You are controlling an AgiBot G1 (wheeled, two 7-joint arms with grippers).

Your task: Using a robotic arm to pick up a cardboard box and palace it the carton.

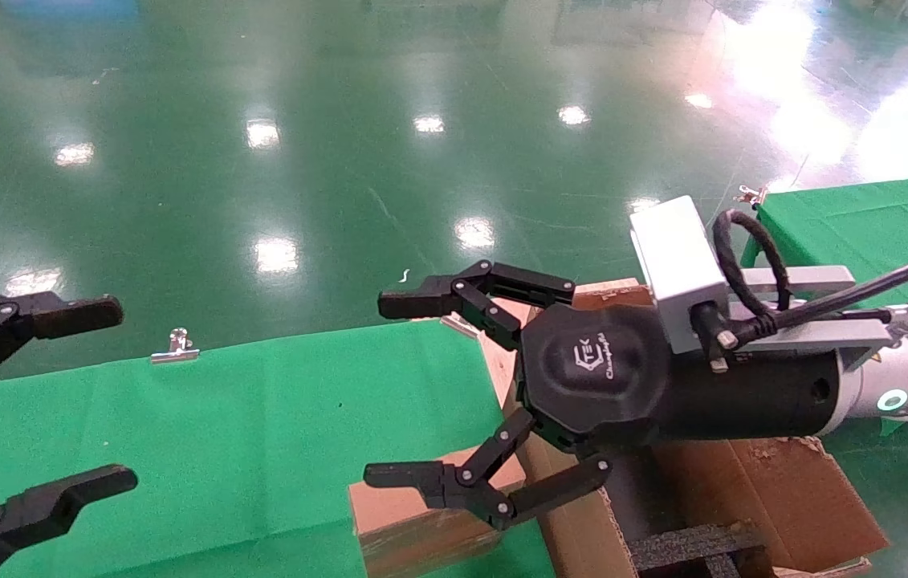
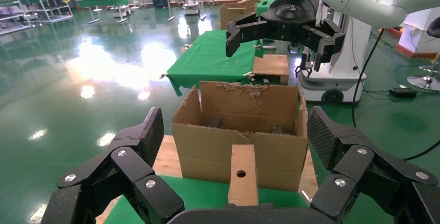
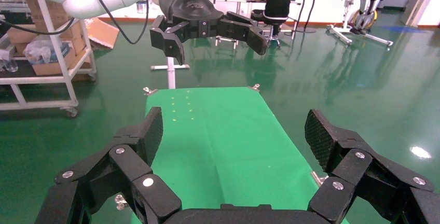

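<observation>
I see the cardboard box [image 1: 421, 514] standing on the green table [image 1: 261, 417] at its near right edge, against the carton [image 1: 743, 498], so nothing is placed yet. My right gripper [image 1: 397, 393] hangs spread wide and empty high above it; the grasp and the drop remain. My left gripper [image 1: 100, 393] waits open over the left edge. A metal clip [image 1: 174, 347] sits on the far edge, well clear.

Left end effector [image 1: 120, 393] and right end effector [image 3: 234, 130], fingers of both spread wide.
</observation>
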